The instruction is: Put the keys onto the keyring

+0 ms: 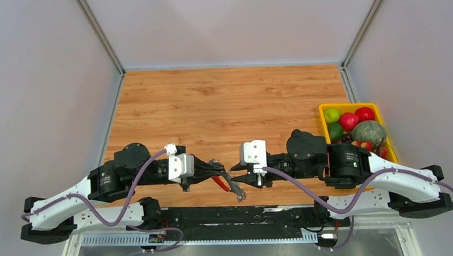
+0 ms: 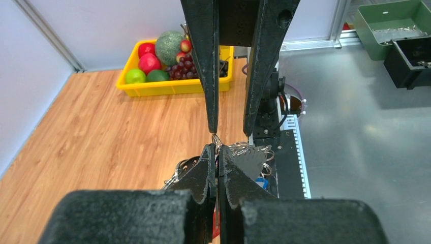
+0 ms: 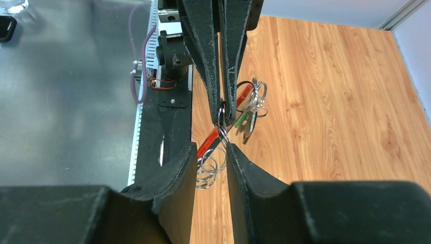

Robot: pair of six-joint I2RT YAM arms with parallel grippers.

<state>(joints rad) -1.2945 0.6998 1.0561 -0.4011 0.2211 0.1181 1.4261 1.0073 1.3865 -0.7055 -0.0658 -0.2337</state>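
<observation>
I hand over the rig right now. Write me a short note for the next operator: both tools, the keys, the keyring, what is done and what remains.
Left tool: shut, pinching a small metal ring of the keyring.
Right tool: open, tips facing the left tool's, holding nothing.
Red loop, coiled chain and green tag are bunched together; silvery keys sit among them.
Done: unclear whether any key is threaded.
Left: check each key, thread the rest.

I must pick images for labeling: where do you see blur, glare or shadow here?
Top view: even light, sharp. Left wrist view: the left gripper is dark, showing little detail. Right wrist view: the metal surface shows pale reflections; the keyring is sharp.
</observation>
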